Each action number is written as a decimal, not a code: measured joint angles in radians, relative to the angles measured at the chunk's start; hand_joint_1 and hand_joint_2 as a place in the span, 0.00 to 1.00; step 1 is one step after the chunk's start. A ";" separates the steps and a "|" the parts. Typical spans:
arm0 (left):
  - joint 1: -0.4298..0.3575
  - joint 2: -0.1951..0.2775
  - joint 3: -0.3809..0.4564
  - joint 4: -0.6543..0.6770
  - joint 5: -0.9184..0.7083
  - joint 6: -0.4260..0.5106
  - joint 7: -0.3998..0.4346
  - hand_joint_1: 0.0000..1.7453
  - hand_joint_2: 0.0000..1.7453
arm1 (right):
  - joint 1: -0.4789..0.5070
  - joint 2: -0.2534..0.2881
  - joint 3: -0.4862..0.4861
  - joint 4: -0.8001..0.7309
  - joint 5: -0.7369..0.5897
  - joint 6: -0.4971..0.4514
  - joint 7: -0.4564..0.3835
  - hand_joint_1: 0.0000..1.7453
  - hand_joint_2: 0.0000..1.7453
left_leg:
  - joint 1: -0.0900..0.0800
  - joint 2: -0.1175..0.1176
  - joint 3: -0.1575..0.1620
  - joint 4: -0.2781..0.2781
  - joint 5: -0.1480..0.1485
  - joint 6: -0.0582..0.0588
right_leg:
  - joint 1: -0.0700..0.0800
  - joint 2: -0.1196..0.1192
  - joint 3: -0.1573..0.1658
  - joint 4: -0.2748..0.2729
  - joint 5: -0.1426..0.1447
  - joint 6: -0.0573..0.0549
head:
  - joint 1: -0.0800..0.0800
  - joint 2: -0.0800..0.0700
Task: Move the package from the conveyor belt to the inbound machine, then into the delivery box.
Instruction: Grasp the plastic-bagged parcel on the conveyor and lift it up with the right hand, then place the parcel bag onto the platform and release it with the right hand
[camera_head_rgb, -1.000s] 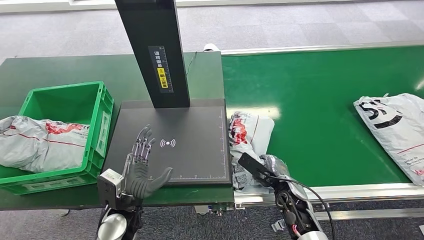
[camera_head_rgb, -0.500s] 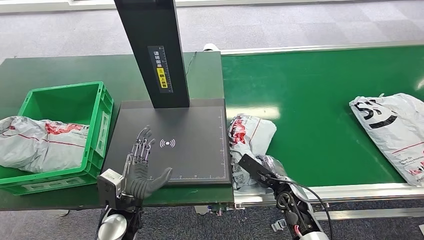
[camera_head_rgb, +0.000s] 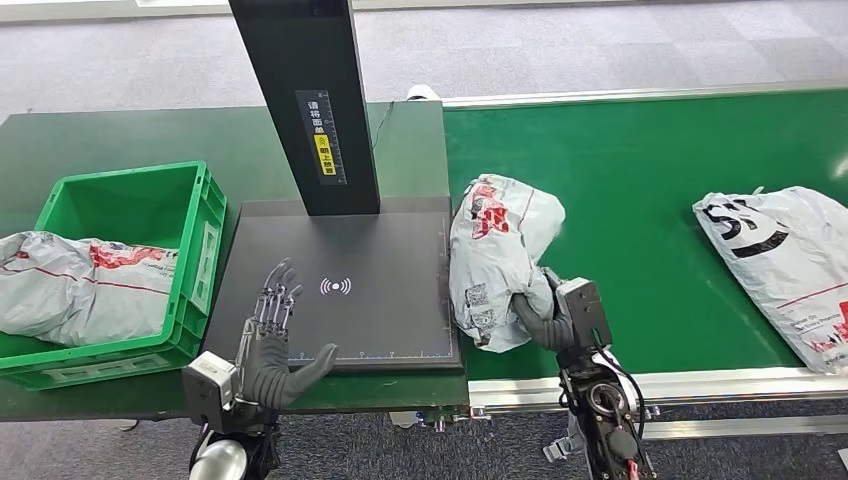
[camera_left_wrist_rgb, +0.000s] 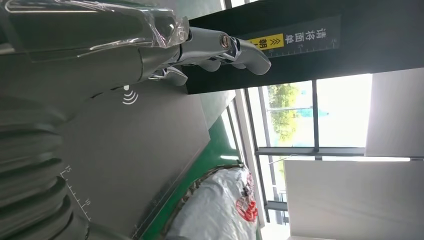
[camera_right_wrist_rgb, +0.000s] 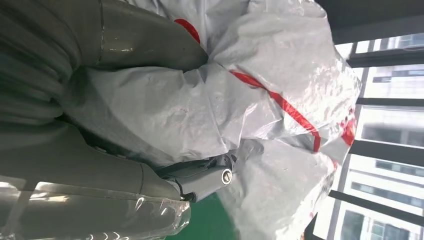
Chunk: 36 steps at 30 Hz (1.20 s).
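My right hand (camera_head_rgb: 545, 316) grips a grey plastic package (camera_head_rgb: 495, 250) with red print and holds it lifted above the green conveyor belt (camera_head_rgb: 640, 190), beside the right edge of the black inbound machine plate (camera_head_rgb: 390, 320). In the right wrist view the thumb and fingers (camera_right_wrist_rgb: 200, 182) are wrapped into the crumpled package (camera_right_wrist_rgb: 270, 100). My left hand (camera_head_rgb: 272, 340) hovers open over the plate's near left corner, fingers spread (camera_left_wrist_rgb: 220, 47). The green delivery box (camera_head_rgb: 140, 210) stands left of the plate, with a grey package (camera_head_rgb: 85, 285) draped over its left wall.
A second grey package (camera_head_rgb: 785, 265) with black print lies on the belt at the far right. The machine's black post (camera_head_rgb: 305, 100) rises behind the plate. A metal rail (camera_head_rgb: 700, 385) edges the belt's near side.
My right hand has closed on the package and raised it off the belt, turning it upright. The far-right package has drifted slightly left on the belt. My left hand has barely moved.
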 joint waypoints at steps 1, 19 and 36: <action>0.000 0.000 0.000 0.000 0.000 0.000 0.000 0.00 1.00 | 0.005 0.002 -0.004 -0.014 -0.002 0.002 0.000 1.00 1.00 | 0.000 0.000 0.000 0.000 0.000 0.000 | 0.000 0.000 0.000 0.000 0.000 0.000 | 0.000 0.000; 0.009 -0.001 0.007 0.000 -0.004 0.000 -0.017 0.00 1.00 | 0.041 0.028 -0.052 -0.134 -0.206 0.007 -0.079 1.00 1.00 | 0.000 0.000 0.000 0.000 0.000 0.000 | 0.000 0.000 0.000 0.000 0.000 0.000 | 0.000 0.000; -0.008 -0.008 -0.023 0.014 -0.003 -0.012 -0.025 0.00 1.00 | -0.038 0.072 0.236 0.031 0.165 -0.044 -0.056 1.00 1.00 | 0.001 -0.001 -0.001 -0.001 0.001 0.000 | 0.001 -0.001 0.000 0.000 0.000 0.000 | 0.000 0.000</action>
